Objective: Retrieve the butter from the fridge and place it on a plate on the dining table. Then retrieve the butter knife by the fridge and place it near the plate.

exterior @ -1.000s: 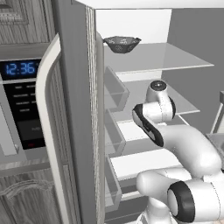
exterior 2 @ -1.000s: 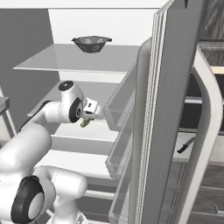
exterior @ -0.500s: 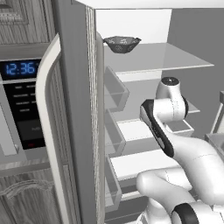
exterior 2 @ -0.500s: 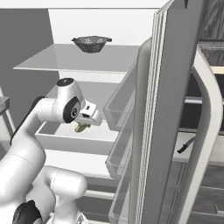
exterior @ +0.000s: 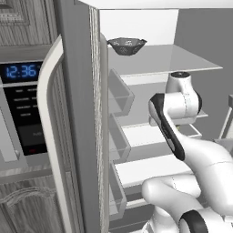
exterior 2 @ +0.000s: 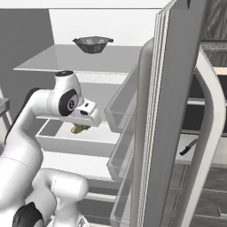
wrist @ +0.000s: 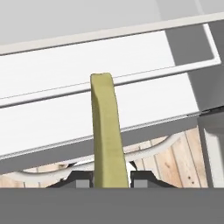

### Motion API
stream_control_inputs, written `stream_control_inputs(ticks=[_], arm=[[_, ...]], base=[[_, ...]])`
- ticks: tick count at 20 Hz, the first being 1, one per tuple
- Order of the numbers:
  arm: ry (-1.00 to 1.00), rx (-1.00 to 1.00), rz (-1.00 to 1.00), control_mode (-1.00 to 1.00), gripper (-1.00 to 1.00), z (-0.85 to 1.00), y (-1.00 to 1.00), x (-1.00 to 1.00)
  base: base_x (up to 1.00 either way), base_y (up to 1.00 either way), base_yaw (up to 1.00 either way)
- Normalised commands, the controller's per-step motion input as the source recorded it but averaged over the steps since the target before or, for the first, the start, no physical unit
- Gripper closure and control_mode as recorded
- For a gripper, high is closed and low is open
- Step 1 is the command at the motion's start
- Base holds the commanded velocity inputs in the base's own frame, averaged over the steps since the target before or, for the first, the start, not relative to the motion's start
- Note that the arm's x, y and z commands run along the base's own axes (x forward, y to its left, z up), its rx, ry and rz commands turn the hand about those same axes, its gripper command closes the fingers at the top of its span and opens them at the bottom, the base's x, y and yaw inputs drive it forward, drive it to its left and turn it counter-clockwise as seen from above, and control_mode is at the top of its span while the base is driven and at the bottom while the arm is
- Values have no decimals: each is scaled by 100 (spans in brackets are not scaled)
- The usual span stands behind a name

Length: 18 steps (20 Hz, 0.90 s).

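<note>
Holding the butter (wrist: 106,131) between its two fingertips, our pincer (wrist: 105,178) is pinching the stick near its lower end, so most of its length juts out past the tips. In the hand view it hangs over the white shelves of the open fridge (exterior: 77,113). From the right base view we see the butter (exterior 2: 80,129) under the hand, above a white bin. We judge it light but soft and a little slick; such a grip near one end may let it pivot, and squeezing harder would dent it. Farther right, the butter knife (exterior 2: 189,146) lies on the desk beside the fridge.
</note>
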Motion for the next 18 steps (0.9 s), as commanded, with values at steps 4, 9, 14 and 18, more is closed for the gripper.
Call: stream_control_inputs(ticks=[4, 9, 14, 18], arm=[[-14, 0, 0, -100, 100, 17, 0, -43], [-14, 1, 0, -100, 100, 16, 0, -35], [2, 7, 0, -100, 100, 26, 0, -1], [0, 1, 0, -100, 100, 8, 0, -4]], base=[[0, 0, 0], [0, 0, 0], [0, 0, 0], [0, 0, 0]])
